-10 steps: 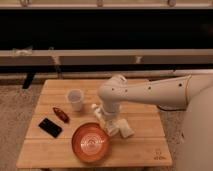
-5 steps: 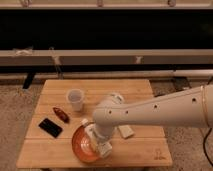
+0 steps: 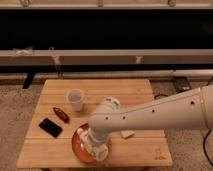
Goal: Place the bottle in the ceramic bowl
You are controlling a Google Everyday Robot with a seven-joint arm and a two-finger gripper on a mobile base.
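Bottle and gripper (image 3: pixel 95 145) merge into one pale shape over the ceramic bowl (image 3: pixel 80 149) — the bottle itself cannot be picked out. The bowl, glossy orange-red, sits at the front centre of the wooden table (image 3: pixel 140 92), mostly covered by the white arm (image 3: pixel 160 112) reaching down from the right. A clear plastic cup (image 3: pixel 75 99), a small reddish object (image 3: pixel 61 114), a black flat object (image 3: pixel 50 127) and a beige block (image 3: pixel 127 133) also lie on the table. Behind — a dark wall with a pale rail.
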